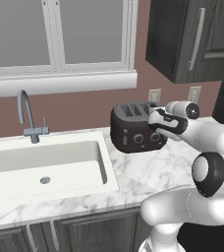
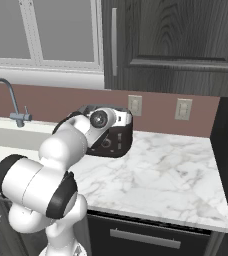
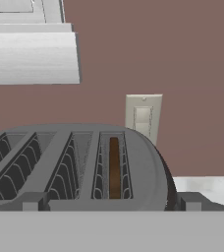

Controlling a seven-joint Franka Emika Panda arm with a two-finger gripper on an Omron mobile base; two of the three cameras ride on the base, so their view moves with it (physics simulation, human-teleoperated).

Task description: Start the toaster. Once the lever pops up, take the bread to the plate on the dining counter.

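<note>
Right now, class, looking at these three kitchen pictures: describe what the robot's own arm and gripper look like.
The arm is made of glossy white rounded segments joined by dark bands, with a round silver-rimmed dark cap near the wrist. The gripper ends in two small dark grey blocky finger tips.

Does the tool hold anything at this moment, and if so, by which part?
Nothing is held. The tool is open just before the toaster, with the bread down in its slot.

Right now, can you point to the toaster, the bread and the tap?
toaster (image 1: 133,129): left base view, on its dark front.
bread (image 3: 114,167): hand view, brown edge in the rightmost slot.
tap (image 1: 24,106): left base view, on its curved neck.
</note>
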